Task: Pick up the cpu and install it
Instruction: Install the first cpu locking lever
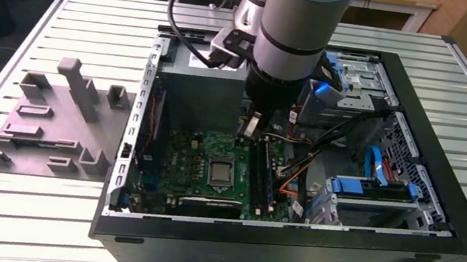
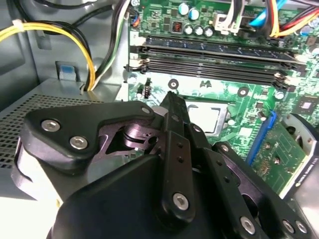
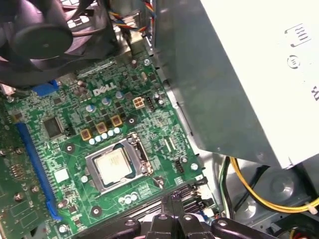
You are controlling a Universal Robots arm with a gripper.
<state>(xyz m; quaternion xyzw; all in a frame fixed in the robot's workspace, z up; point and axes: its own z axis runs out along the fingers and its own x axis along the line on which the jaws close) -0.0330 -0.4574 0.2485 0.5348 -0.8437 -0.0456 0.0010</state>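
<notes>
Exterior view: nearest stands the open computer case point(image 1: 290, 253) on the slatted bench point(image 1: 41, 214), with the green motherboard point(image 1: 183, 165) on its floor. The cpu point(image 1: 221, 171) lies flat in the metal-framed socket point(image 1: 219, 183) near the board's middle; in the first wrist view the cpu point(image 3: 111, 164) sits square inside the frame. Just above and behind the socket hangs the claw point(image 1: 250, 128), its fingers drawn together with nothing between them, apart from the chip; the second wrist view shows the claw point(image 2: 172, 99) with the cpu point(image 2: 204, 115) beyond its tip. Farther off, at the exterior view's left, a grey tray point(image 1: 34, 138) rests on the bench.
</notes>
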